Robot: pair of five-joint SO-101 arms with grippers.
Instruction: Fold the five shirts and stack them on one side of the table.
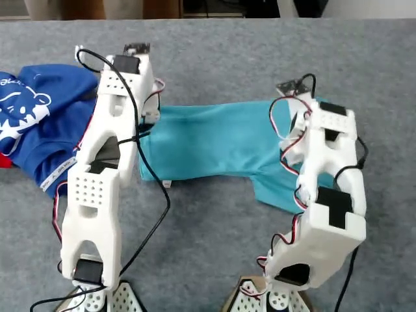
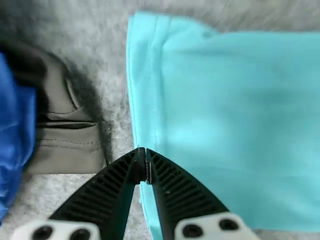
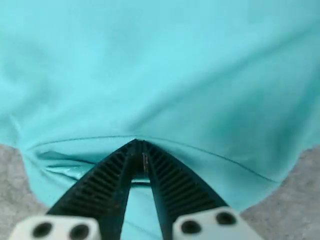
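Note:
A teal shirt [image 1: 208, 140] lies spread flat across the middle of the grey table, with a sleeve trailing toward the front right. My left gripper [image 2: 142, 159] is shut and empty just above the teal shirt's [image 2: 225, 120] left edge. My right gripper [image 3: 140, 150] is shut and empty over the teal shirt [image 3: 165, 75] near its right end. A blue shirt [image 1: 45, 123] with a white bear print sits bunched at the far left. An olive shirt [image 2: 65, 140] lies between the blue shirt [image 2: 12, 135] and the teal one.
A bit of red cloth [image 1: 3, 161] peeks out at the left edge under the blue shirt. Grey table surface [image 1: 214, 240] stretches in front of the teal shirt between the two arm bases, and more lies behind it [image 1: 221, 65].

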